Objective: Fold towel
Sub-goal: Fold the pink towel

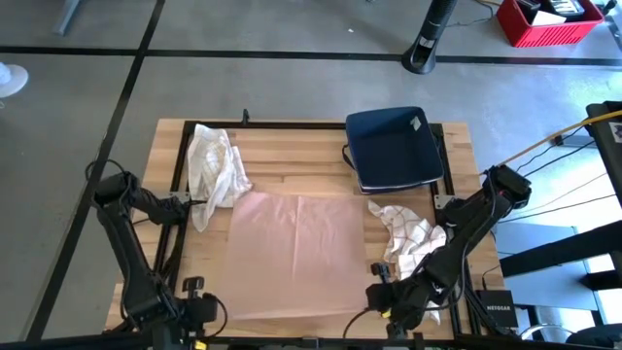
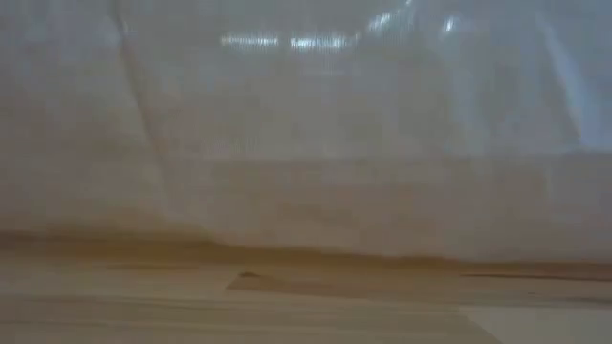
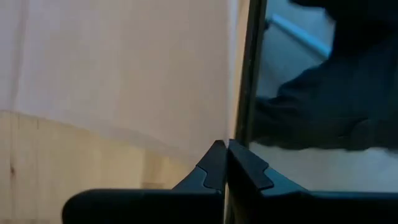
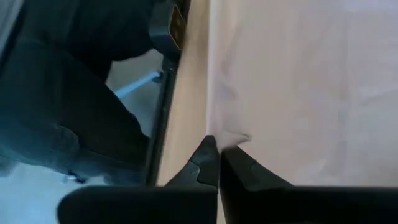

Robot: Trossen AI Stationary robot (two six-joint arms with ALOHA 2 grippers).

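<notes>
pink towel (image 1: 296, 253) lies mid-table, near edge at 6 o'clock. left hand (image 3: 225, 163) and right hand (image 4: 216, 160) both closed on its near corners, holding them up off the table. fold not started; next: open, release corners.

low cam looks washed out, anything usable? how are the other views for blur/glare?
Low view: almost wholly filled by the pink towel up close, soft and out of focus, pale glare streaks near the top, only a strip of table below. High view: evenly lit, towel clearly outlined. Left wrist view: left hand sharp, background soft. Right wrist view: right hand sharp, towel bright but unclipped.
</notes>
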